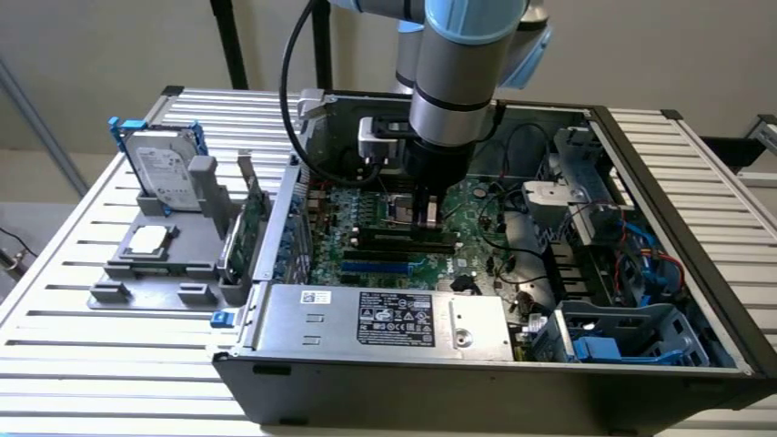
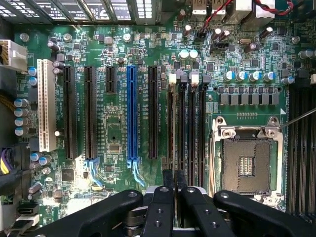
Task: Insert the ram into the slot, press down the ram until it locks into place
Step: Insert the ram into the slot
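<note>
Here, in the exterior view, the gripper [image 1: 425,223] stands low inside the open computer case [image 1: 401,391], over the black slot [image 1: 401,241]. In the wrist view, its fingers [image 2: 162,207] are pressed together above the ram [image 2: 171,128], which sits edge-on in that slot near the blue slot [image 2: 132,113].

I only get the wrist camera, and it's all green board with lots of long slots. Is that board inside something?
Observer: Yes. It lies in the bottom of an open computer case, and the case sits on a slatted metal table.
Operator: Is there any stuff outside the case?
Observer: A hard drive in a blue frame stands on a grey holder, at the exterior view's left.
Operator: What does the robot look like from out there?
Observer: The arm hangs straight down into the case, with the gripper low at the long black slots.
</note>
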Robot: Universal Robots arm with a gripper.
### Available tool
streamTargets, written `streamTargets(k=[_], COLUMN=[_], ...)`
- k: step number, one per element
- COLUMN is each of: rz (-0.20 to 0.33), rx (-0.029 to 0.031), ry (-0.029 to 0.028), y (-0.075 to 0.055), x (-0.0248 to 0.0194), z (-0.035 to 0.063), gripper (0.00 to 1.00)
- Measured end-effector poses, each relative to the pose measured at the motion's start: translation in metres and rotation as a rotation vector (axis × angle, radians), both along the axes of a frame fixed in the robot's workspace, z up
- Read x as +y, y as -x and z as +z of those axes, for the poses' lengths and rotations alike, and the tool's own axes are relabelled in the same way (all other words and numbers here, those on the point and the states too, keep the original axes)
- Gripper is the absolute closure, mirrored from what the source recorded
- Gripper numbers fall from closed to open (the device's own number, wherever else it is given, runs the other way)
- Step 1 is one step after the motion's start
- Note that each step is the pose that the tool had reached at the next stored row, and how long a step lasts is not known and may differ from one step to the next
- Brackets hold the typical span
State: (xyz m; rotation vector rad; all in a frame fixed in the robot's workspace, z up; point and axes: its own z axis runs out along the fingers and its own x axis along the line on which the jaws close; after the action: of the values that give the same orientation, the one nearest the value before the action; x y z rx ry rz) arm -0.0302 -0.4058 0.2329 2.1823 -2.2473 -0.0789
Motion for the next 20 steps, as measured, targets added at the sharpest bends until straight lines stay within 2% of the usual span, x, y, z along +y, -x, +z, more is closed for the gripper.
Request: streamTargets(k=[20], rz=[0.007], rx=[-0.0007], ry=[0.0000], y=[0.0006], x=[0.0012], z=[-0.0013], gripper=[0.87])
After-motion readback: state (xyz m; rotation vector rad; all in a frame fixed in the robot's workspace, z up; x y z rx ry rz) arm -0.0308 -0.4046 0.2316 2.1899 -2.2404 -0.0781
